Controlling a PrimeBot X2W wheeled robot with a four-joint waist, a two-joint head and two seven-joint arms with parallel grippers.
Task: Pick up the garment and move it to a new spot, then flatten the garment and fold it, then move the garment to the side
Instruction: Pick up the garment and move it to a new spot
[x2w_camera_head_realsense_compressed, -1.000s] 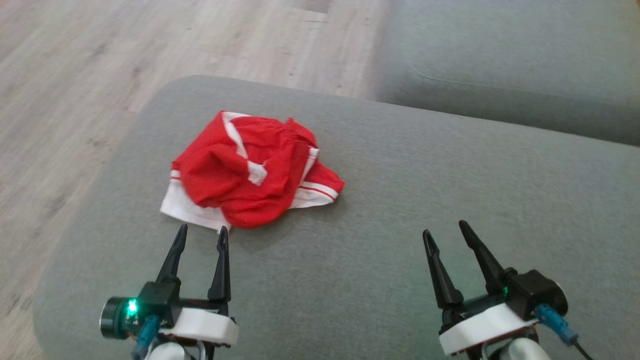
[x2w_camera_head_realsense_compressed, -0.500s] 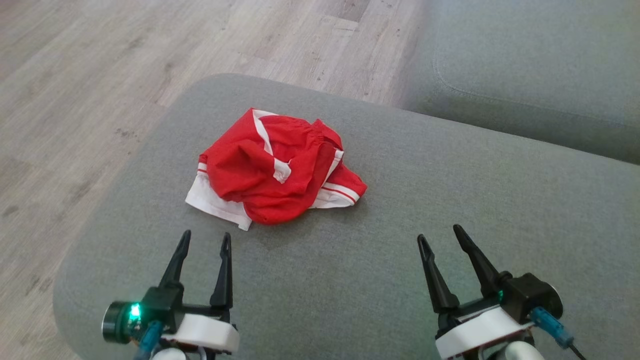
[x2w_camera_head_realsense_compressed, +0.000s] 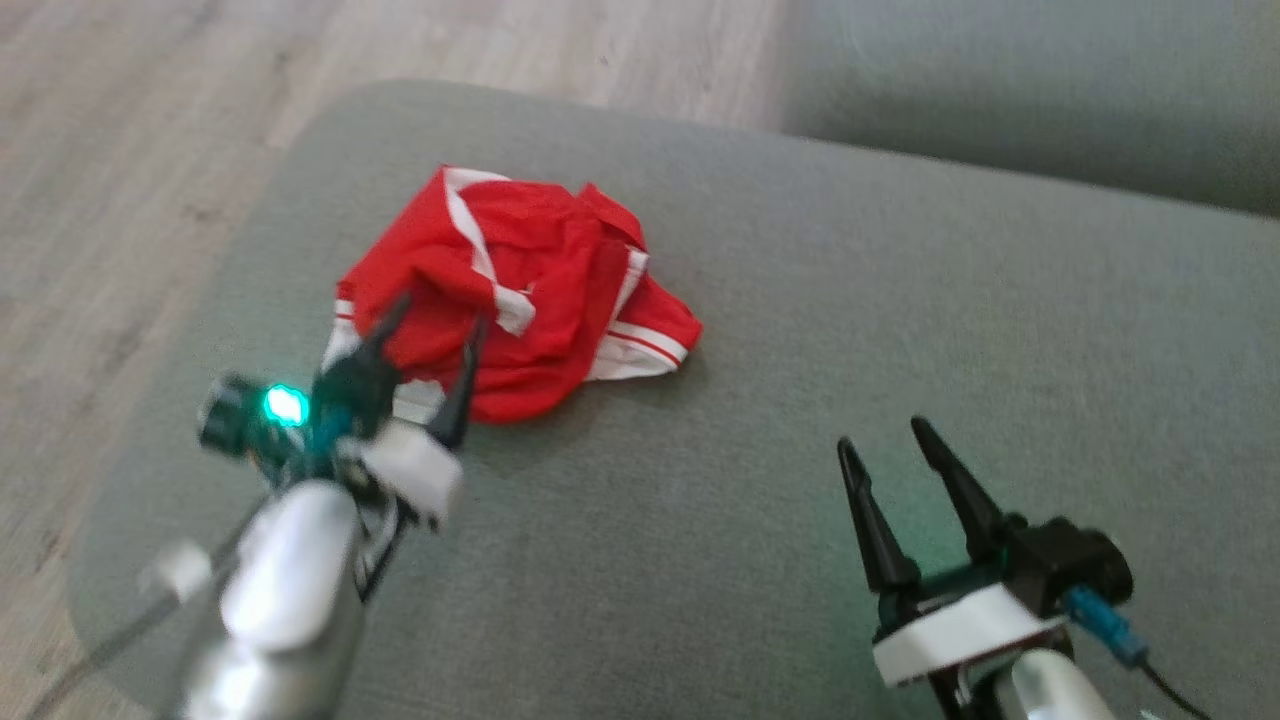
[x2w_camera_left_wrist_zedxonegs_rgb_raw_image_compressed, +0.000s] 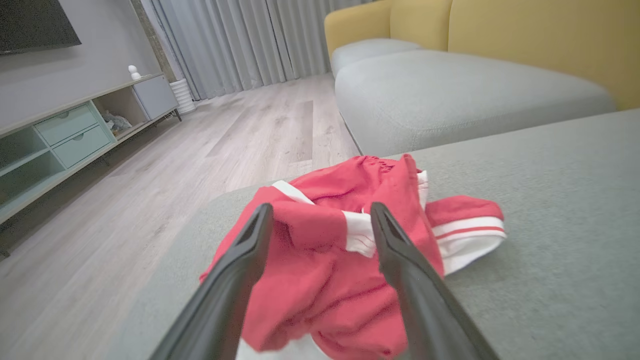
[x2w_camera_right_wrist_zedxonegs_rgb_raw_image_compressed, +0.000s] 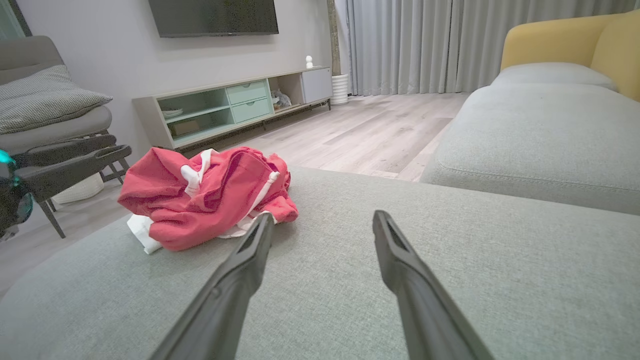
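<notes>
Surface: grey sofa cushion (x2w_camera_head_realsense_compressed: 760, 420), living room.
Nearest, right gripper (x2w_camera_head_realsense_compressed: 884, 435): jaws spread wide, nothing held, above bare cushion, well apart from the cloth.
Left gripper (x2w_camera_head_realsense_compressed: 441, 310): jaws equally wide, nothing gripped, tips over near edge of garment (x2w_camera_head_realsense_compressed: 540, 290); contact not discernible.
Garment: one, red with white trim, lies crumpled toward cushion's left corner.
Beyond: second grey cushion (x2w_camera_head_realsense_compressed: 1000, 100), wood floor (x2w_camera_head_realsense_compressed: 150, 120), one TV cabinet (x2w_camera_right_wrist_zedxonegs_rgb_raw_image_compressed: 225, 107), one wall television (x2w_camera_right_wrist_zedxonegs_rgb_raw_image_compressed: 212, 17).
Grippers counted: two.

Grey fabric sofa cushion (x2w_camera_head_realsense_compressed: 850, 330), one rounded corner toward the wood floor (x2w_camera_head_realsense_compressed: 120, 150), carried a single item: a crumpled red garment (x2w_camera_head_realsense_compressed: 560, 270) with white trim, lying near that corner.
</notes>
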